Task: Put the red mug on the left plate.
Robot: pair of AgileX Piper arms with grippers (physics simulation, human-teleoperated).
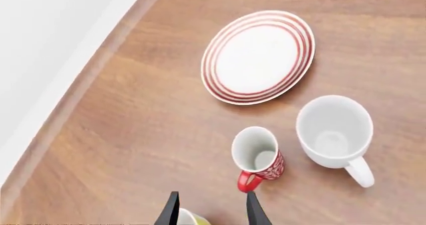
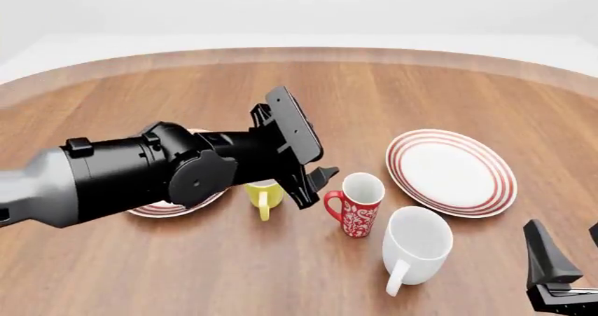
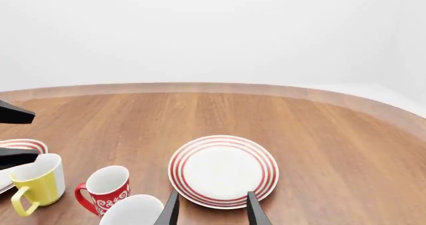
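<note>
Nothing is moved yet. The red mug point(image 2: 357, 205) stands upright on the table, between the yellow mug point(image 2: 265, 196) and the white mug point(image 2: 416, 244), well clear of the left plate point(image 2: 167, 208). Left gripper point(image 1: 211, 209) hangs spread and empty beside the red mug; right gripper point(image 3: 211, 209) idles, spread, unloaded. Grasp, carry and placement all remain.

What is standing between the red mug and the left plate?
The yellow mug stands between the red mug and the left plate, seen in the front view. The left arm covers most of that plate.
</note>
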